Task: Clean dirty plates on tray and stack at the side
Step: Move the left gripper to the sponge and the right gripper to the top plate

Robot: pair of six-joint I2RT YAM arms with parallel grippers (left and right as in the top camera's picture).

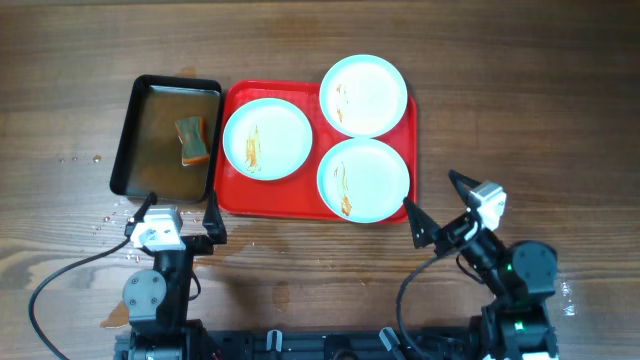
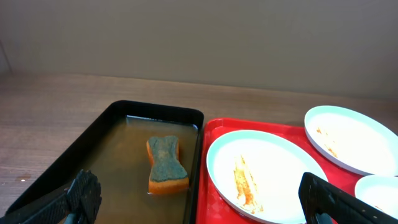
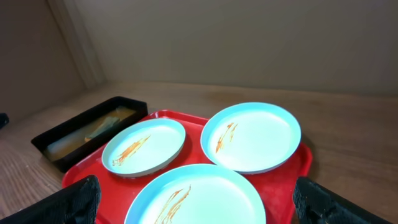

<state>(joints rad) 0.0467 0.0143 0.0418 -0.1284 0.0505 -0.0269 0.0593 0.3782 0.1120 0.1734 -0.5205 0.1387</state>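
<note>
Three white plates with pale blue rims lie on the red tray (image 1: 270,198), each streaked orange-brown: a left plate (image 1: 267,139), a far right plate (image 1: 363,95) and a near right plate (image 1: 363,179). My left gripper (image 1: 180,212) is open at the tray's near left corner and holds nothing. In the left wrist view the left gripper (image 2: 205,202) looks over the black pan and the left plate (image 2: 267,165). My right gripper (image 1: 438,203) stands open off the tray's near right corner. In the right wrist view the right gripper (image 3: 196,205) frames the near right plate (image 3: 205,193), apart from it.
A black pan (image 1: 155,125) of brownish liquid sits left of the tray, with an orange sponge (image 1: 192,140) with a grey-green scrub face lying in it. Water drops (image 1: 108,215) dot the wooden table near the pan's front corner.
</note>
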